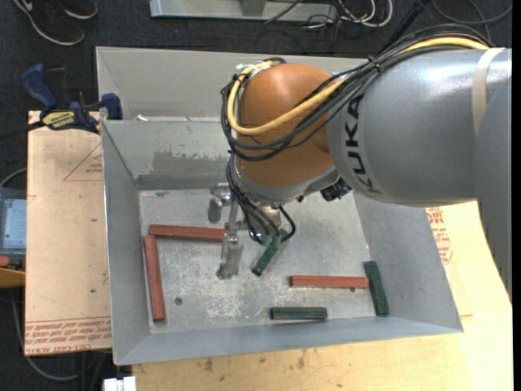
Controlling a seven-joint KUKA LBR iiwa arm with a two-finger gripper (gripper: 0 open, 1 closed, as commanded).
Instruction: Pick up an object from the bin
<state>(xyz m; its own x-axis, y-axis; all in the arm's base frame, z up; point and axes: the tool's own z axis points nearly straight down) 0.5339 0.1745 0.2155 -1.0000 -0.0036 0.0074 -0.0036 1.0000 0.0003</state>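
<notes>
My gripper (226, 269) reaches down under the orange wrist cover to the bin floor, left of the middle. Just to its right a dark green stick (267, 257) stands tilted, its upper end hidden under the wrist. I cannot tell whether it is held. A red-brown stick (186, 233) lies flat to the gripper's left, with its right end reaching the gripper.
A second red-brown stick (153, 281) lies along the left wall. A third red-brown stick (328, 282) lies right of centre. One dark green stick (299, 314) rests near the front wall and another dark green stick (376, 288) at the right. The arm covers the bin's back right.
</notes>
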